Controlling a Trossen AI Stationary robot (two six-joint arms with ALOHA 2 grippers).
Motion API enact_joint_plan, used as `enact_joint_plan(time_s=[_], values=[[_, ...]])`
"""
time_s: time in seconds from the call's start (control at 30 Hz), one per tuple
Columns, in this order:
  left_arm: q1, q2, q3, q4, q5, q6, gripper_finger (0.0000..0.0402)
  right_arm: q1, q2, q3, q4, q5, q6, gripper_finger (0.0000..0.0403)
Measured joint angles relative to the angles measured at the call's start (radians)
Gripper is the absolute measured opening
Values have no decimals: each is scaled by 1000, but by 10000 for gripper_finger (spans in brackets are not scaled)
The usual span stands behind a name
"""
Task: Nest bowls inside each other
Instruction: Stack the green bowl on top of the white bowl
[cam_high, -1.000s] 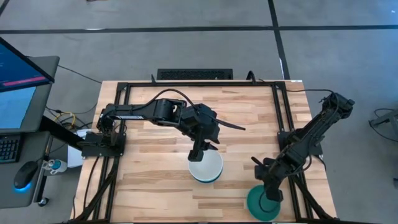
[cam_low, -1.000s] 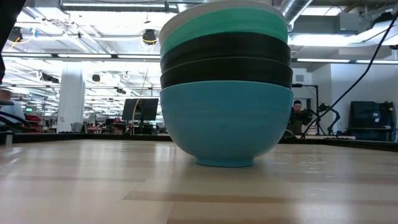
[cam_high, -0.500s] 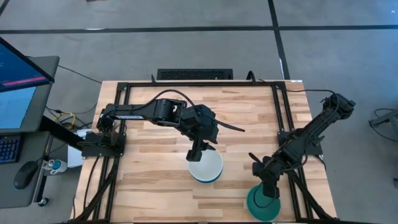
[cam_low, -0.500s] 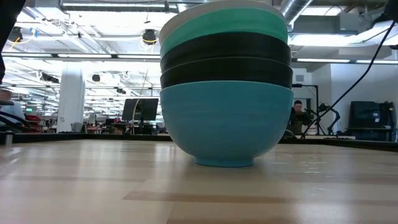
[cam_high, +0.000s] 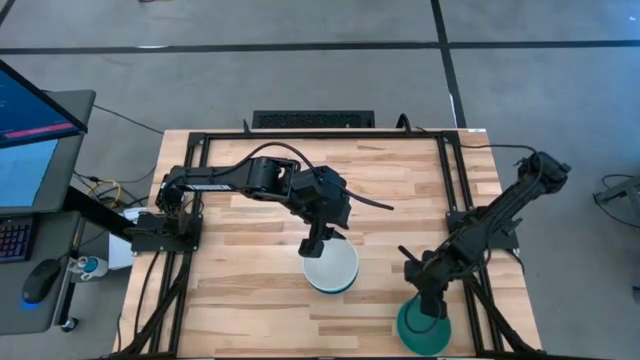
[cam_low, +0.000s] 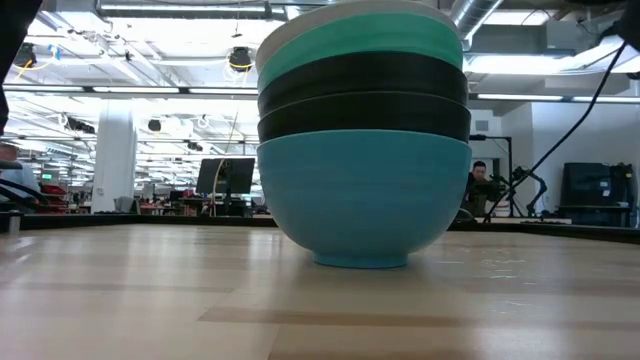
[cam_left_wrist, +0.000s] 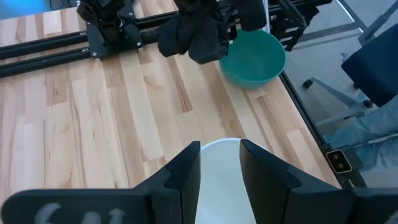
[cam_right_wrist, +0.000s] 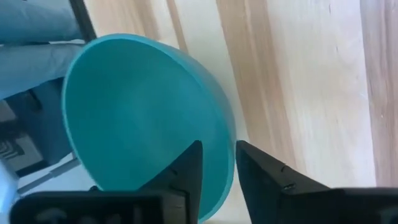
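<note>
High view gives only the top of the nested stack (cam_high: 330, 268) near table (cam_high: 250, 290) centre: a white bowl (cam_high: 329, 264) with a blue rim peeking out under it. Low view fills in the layers, counted top to bottom: 1 white (thin rim), 1 teal green bowl (cam_low: 360, 45), 2 black bowls (cam_low: 365, 95), 1 light blue bowl (cam_low: 364, 200) at the base touching the wood. That's 5 in the stack.

A 6th, a loose teal bowl (cam_high: 422, 325), sits at the table's front right corner, well apart from the stack; low view doesn't catch it.

Left gripper (cam_high: 315, 246) is well above the stack; left wrist view shows the white bowl below, seen between its fingers w/ a narrow gap — they aren't holding it. Same view shows the loose teal bowl farther off, w/ the right arm over it.

Right gripper (cam_high: 430, 303) is over that bowl's rim; right wrist view shows one finger (cam_right_wrist: 186, 171) inside the wall, other outside, the jaws opening. The bowl looks tilted there.
</note>
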Motion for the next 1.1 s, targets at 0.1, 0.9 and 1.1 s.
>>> enact_joint_plan(time_s=[0.1, 0.9, 1.1], values=[[1, 0, 0, 0, 1, 3, 103, -2, 31, 0, 2, 0, -1, 135], [2, 0, 0, -30, 3, 7, 103, -2, 189, -1, 68, 72, 17, 142], [2, -1, 0, -54, 0, 5, 103, -2, 190, -1, 75, 71, 22, 33]])
